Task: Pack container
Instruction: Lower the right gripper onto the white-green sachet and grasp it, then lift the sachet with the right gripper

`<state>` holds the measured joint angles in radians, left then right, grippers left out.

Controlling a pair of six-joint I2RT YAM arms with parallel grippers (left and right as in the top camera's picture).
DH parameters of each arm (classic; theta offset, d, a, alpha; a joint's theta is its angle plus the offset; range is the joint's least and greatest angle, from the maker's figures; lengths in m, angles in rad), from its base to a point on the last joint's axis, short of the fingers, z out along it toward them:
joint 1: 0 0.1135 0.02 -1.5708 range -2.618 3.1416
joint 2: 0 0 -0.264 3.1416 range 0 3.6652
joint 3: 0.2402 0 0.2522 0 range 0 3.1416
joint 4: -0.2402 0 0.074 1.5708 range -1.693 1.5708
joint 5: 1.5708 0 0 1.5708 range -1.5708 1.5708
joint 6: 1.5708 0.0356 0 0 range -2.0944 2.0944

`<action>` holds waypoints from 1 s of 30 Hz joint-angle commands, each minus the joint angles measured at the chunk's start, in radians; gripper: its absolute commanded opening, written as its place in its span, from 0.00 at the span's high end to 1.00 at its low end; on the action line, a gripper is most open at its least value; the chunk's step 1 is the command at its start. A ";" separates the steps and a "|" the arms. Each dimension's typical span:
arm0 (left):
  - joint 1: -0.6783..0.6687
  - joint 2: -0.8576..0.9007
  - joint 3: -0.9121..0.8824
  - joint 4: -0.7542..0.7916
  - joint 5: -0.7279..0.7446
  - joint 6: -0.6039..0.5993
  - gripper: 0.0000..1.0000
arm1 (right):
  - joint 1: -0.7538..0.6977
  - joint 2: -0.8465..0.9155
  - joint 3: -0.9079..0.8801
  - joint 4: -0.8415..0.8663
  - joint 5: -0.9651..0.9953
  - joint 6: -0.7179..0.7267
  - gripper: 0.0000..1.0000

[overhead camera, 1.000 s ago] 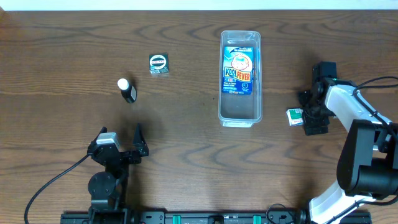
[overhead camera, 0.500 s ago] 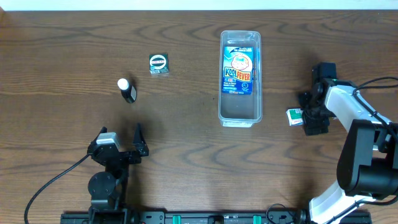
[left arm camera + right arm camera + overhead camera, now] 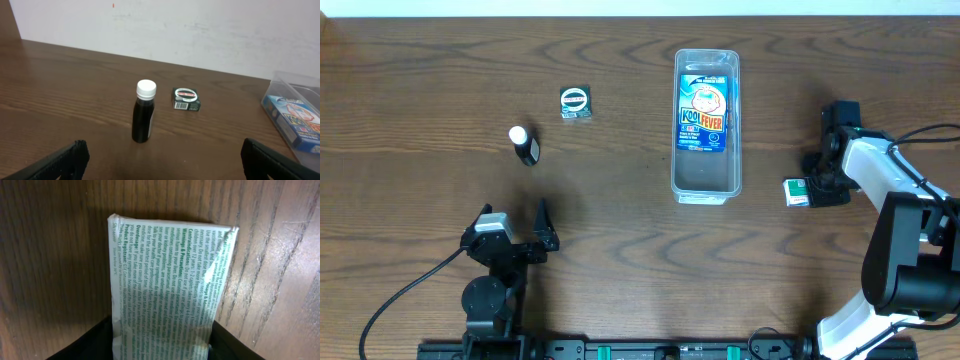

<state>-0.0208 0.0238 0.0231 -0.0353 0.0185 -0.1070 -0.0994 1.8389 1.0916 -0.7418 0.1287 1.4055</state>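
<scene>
Clear plastic container [image 3: 705, 178], long and narrow with rounded corners, open-topped, lying on the brown wood-grain tabletop [image 3: 640, 250] right of centre toward the far edge; seen at the right edge of the left wrist view [image 3: 295, 82]. Inside it, one flat blue box [image 3: 704, 115] filling the far two thirds, near end bare; cartoon face on the box, "FEVER" in orange-red letters below it, smaller print unreadable.

Well left of the container, a small dark green box [image 3: 576, 102] [image 3: 186, 98] with a white ring emblem on top; nearer and further left, a black bottle [image 3: 525, 146] [image 3: 144, 118] with white cap, upright, no label legible.

Right of the container, apart from it, a white packet [image 3: 795, 190] [image 3: 170, 290] with green print, flat on the wood; "Warnings Precautions", "Overdosage" and "Product Registrant" readable among fine lines.

Right fingers [image 3: 817, 192] [image 3: 95, 342] closed against both long edges of the packet, gripping it; left fingers [image 3: 543, 214] [image 3: 65, 160] spread wide, holding nothing, well above the near left of the tabletop.
</scene>
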 commanded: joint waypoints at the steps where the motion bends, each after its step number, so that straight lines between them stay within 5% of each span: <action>1: -0.003 -0.006 -0.019 -0.039 -0.026 0.006 0.02 | 0.008 -0.002 -0.008 -0.002 0.021 0.003 0.50; 4: -0.003 -0.006 -0.019 -0.039 -0.026 0.006 0.02 | 0.008 -0.002 -0.008 -0.002 0.016 0.003 0.50; 9: -0.003 -0.006 -0.019 -0.039 -0.026 0.006 0.02 | 0.008 -0.002 -0.008 -0.001 0.013 0.003 0.64; 19: -0.003 -0.006 -0.019 -0.039 -0.026 0.006 0.02 | 0.008 -0.003 -0.003 -0.001 -0.006 -0.037 0.62; 30: -0.003 -0.006 -0.019 -0.039 -0.026 0.006 0.02 | 0.009 -0.061 0.108 -0.002 -0.114 -0.299 0.58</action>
<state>-0.0208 0.0238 0.0231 -0.0357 0.0189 -0.1070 -0.0994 1.8317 1.1442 -0.7437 0.0620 1.2190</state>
